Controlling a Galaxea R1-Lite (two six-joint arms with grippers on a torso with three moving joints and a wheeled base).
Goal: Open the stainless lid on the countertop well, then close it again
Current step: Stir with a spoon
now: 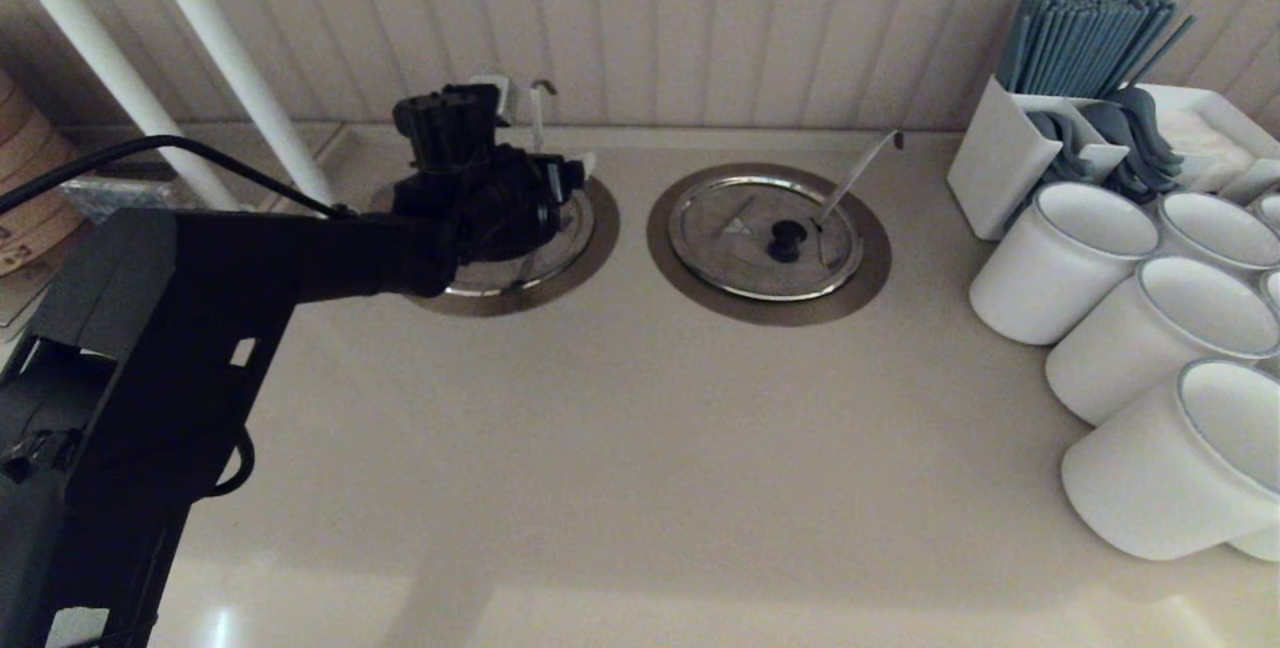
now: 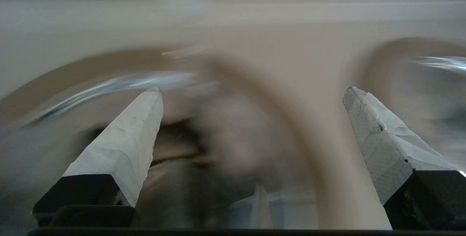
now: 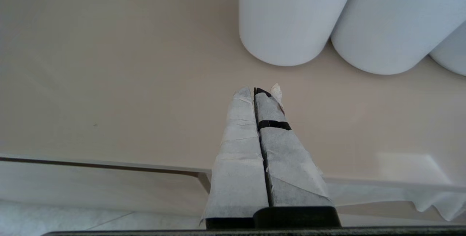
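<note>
The stainless lid [image 1: 505, 276] lies on the left countertop well, whose bronze-grey ring [image 1: 603, 228] shows around it. My left arm's wrist covers most of the lid and its knob. An upright hooked ladle handle [image 1: 538, 118] rises at the lid's far side. My left gripper [image 1: 544, 126] hovers over this lid, open, with nothing between its white fingers [image 2: 127, 145]. The left wrist view is smeared by motion; the left gripper [image 2: 255, 89] faces a blurred steel rim and brown ring [image 2: 91, 65]. My right gripper [image 3: 256, 89] is shut and empty above bare counter.
A twin lid [image 1: 740, 228] with a black knob and a slanting ladle handle [image 1: 860, 168] sits to the right. Several white cups [image 1: 1060, 258] and a white holder of blue sticks [image 1: 1080, 48] crowd the right side. Two white poles [image 1: 230, 58] stand at the back left.
</note>
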